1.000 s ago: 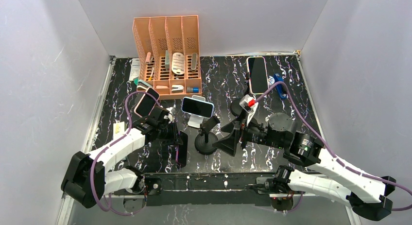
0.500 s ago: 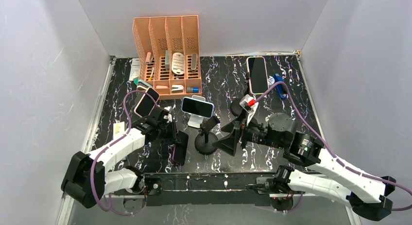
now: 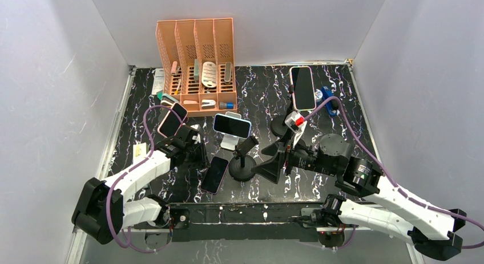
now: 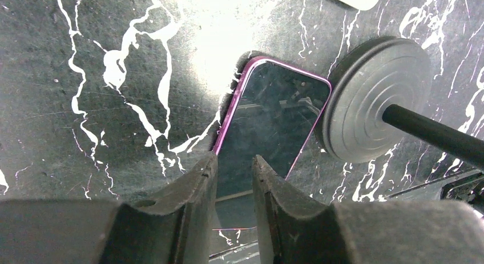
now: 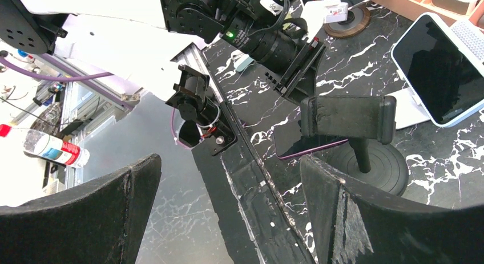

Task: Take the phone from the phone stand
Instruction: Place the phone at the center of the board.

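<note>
The phone (image 3: 215, 174), dark-screened with a purple rim, lies flat on the black marble table just left of the phone stand (image 3: 242, 167). The stand is black, with a round base and an empty clamp (image 3: 246, 145) on its post. In the left wrist view the phone (image 4: 274, 116) lies beside the stand's base (image 4: 374, 98). My left gripper (image 4: 235, 161) hovers by the phone's left edge, jaws slightly apart, gripping nothing. My right gripper (image 3: 269, 163) stands wide open to the right of the stand. The right wrist view shows the clamp (image 5: 348, 118) and the phone's edge (image 5: 302, 149).
An orange organizer (image 3: 197, 64) stands at the back. A white-cased phone (image 3: 232, 125) rests on a white stand behind the black one. Another phone (image 3: 302, 87) sits propped at the back right, and one more (image 3: 171, 121) at the left. The table's front edge (image 5: 251, 178) is close.
The phone, held on edge by my left gripper a second ago, has tipped down and now lies flat. The left jaws have parted. The right arm shifted only slightly.
</note>
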{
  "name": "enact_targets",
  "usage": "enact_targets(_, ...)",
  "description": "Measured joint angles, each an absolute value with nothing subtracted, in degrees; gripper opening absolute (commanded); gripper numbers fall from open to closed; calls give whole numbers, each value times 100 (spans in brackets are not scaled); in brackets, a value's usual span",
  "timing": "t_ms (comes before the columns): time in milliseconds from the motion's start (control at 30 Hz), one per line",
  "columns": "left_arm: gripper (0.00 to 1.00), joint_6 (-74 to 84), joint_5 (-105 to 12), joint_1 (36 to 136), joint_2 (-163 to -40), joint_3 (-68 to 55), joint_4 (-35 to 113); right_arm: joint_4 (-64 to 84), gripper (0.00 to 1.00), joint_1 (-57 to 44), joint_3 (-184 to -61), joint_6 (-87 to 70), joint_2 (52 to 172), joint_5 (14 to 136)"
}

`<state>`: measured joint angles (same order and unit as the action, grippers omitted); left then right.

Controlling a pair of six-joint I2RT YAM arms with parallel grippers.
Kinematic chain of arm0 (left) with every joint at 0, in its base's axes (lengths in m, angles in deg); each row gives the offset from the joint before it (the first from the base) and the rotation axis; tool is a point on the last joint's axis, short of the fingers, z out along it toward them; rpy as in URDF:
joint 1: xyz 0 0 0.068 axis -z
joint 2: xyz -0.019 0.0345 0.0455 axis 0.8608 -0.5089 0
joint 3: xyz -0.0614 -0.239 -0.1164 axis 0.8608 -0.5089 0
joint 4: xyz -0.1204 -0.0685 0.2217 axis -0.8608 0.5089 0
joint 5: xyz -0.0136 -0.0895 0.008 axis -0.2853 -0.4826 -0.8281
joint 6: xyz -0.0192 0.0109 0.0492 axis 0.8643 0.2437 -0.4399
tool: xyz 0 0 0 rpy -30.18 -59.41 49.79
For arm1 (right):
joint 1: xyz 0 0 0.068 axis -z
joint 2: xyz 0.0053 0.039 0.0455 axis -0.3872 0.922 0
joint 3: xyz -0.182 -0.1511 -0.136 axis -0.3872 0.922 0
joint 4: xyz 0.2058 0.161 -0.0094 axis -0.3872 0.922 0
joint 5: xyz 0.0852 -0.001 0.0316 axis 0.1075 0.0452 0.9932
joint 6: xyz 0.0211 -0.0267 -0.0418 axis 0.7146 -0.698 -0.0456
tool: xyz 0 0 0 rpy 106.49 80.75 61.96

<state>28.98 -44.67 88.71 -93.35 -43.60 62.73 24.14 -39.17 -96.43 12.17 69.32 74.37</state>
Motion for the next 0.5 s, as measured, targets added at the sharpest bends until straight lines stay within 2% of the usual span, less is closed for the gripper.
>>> enact_targets(233,53,2889,-4222,8995,-9070,-4360,6372,2506,99,-3917,-9575,1215,6858,7332)
enact_targets(300,63,2887,-3992,9260,-8769,-4360,6383,2569,99,-3917,-9575,1209,6832,7262)
enact_targets(333,75,2892,-3820,9476,-8594,-4360,6378,2584,99,-3917,-9575,1202,6819,7223)
enact_targets(500,80,3038,-3037,10584,-8259,-4454,6254,2604,99,-3917,-9573,1172,6810,7063)
